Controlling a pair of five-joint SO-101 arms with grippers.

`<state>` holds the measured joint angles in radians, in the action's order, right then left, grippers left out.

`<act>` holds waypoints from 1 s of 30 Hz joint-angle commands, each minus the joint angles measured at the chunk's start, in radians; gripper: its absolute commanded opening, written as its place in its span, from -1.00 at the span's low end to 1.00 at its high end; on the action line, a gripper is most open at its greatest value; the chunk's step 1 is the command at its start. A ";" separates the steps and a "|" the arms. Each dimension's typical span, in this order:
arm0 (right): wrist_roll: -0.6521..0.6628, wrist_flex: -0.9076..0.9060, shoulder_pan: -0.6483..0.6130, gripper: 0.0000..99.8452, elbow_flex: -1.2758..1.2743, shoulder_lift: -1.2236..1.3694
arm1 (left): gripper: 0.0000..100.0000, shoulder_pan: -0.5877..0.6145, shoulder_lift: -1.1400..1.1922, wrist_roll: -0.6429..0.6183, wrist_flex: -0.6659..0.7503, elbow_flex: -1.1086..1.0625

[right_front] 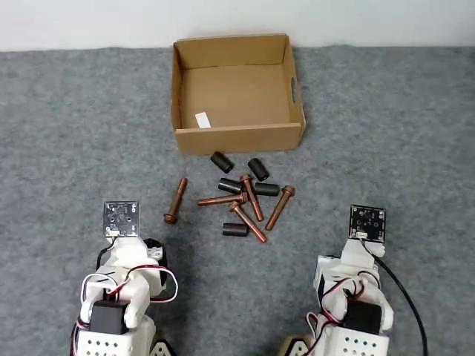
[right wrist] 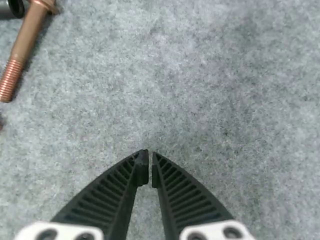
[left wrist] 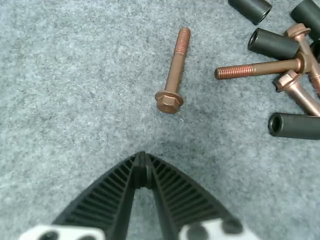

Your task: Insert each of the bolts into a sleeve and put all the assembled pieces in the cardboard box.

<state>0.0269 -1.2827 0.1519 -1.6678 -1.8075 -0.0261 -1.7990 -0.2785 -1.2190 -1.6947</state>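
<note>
The cardboard box point(right_front: 237, 139) holds no pieces and nothing is assembled, so I judge I am at the first step, fetching a bolt and a sleeve. My two arms sit drawn back at the near edge of the grey mat point(right_front: 401, 148), with my left gripper point(left wrist: 142, 167) and right gripper point(right wrist: 149, 170) both closed tight on nothing. Next I should open the right one and reach for a piece among the bolts point(right_front: 251, 196) and black sleeves point(right_front: 222, 162) heaped before the box
</note>
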 commanded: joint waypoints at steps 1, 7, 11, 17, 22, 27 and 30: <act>0.006 0.007 0.010 -0.98 -0.015 -0.007 | -0.99 0.005 0.002 -0.005 -0.006 0.010; 0.003 0.007 0.010 -0.98 -0.015 -0.007 | -0.99 0.005 0.002 -0.005 -0.006 0.010; 0.008 0.007 -0.019 -0.98 -0.015 -0.007 | -0.99 0.005 0.002 -0.005 -0.006 0.010; 0.006 0.019 -0.113 -0.98 -0.015 -0.007 | -0.99 0.005 0.002 -0.005 -0.006 0.010; 0.002 0.102 -0.130 -0.98 0.141 -0.007 | -0.99 0.005 0.002 -0.005 -0.006 0.010; 0.003 0.038 -0.186 -0.98 0.341 0.038 | -0.99 0.005 0.002 -0.005 -0.006 0.010; 0.003 0.015 -0.206 -0.98 0.477 0.173 | -0.99 0.005 0.002 -0.005 -0.006 0.010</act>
<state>0.0269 -1.2505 -0.0368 -1.3487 -1.7415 -0.0261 -1.7990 -0.2785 -1.2190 -1.6947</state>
